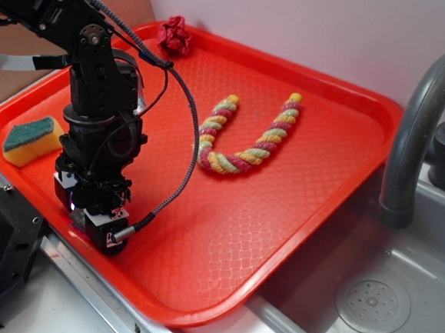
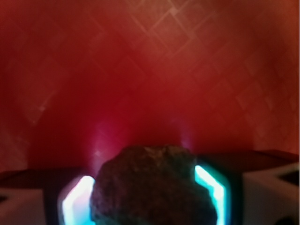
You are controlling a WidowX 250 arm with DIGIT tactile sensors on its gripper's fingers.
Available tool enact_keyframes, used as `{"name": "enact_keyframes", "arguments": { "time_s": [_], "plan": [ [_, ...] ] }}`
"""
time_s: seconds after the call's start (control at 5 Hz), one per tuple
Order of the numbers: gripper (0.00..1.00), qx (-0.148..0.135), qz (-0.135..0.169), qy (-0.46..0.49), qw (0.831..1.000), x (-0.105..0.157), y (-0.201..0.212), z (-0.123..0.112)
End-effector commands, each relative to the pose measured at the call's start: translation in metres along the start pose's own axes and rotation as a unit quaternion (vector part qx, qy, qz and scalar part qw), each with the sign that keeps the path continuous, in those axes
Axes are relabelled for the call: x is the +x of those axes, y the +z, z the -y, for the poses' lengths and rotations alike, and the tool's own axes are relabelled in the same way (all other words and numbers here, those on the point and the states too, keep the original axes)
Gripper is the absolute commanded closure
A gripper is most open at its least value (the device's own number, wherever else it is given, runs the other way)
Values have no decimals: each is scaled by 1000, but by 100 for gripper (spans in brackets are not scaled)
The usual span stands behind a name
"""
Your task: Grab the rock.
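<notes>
While the wrist view shows the rock [image 2: 152,187] sitting right between the two lit fingers [image 2: 77,204], the pads look pressed against its sides, so I judge the gripper [image 2: 145,201] is clamped on it. Grab looks mostly done. What's left, as far as I can tell: lift it clear of the tray [image 1: 278,240]. Can't say whether the rock is off the surface yet; the wrist view is blurry and the exterior view hides it behind the gripper [image 1: 98,222], low over the tray's near-left part.

Around it: a sponge [image 1: 32,140] sits just left of the arm by the tray's left rim, near but apart. A red ball [image 1: 175,34] lies at the far edge, well apart. A rope [image 1: 248,138] curves in a U mid-tray, to the right, also apart. A grey faucet [image 1: 418,128] and sink [image 1: 374,302] are off the tray's right side. Nothing stands in the way of a straight lift; only the sponge is close.
</notes>
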State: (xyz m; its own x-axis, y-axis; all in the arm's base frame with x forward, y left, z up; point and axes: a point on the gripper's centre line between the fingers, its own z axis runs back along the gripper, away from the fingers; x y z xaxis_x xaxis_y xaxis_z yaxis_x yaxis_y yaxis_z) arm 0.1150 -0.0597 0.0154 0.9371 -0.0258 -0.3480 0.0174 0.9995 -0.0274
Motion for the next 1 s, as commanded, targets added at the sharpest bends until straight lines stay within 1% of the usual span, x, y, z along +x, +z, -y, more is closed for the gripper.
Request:
{"name": "enact_keyframes", "arguments": {
  "time_s": [0.0,0.2,0.4,0.6,0.8],
  "plan": [
    [100,-33,95,41,994,-2,83,-24],
    [100,-61,202,63,976,-7,136,-30],
    [100,-76,246,49,965,-25,184,-32],
    [100,-54,261,21,964,-30,207,-33],
    [100,-50,250,31,967,-19,197,-36]
  ]
}}
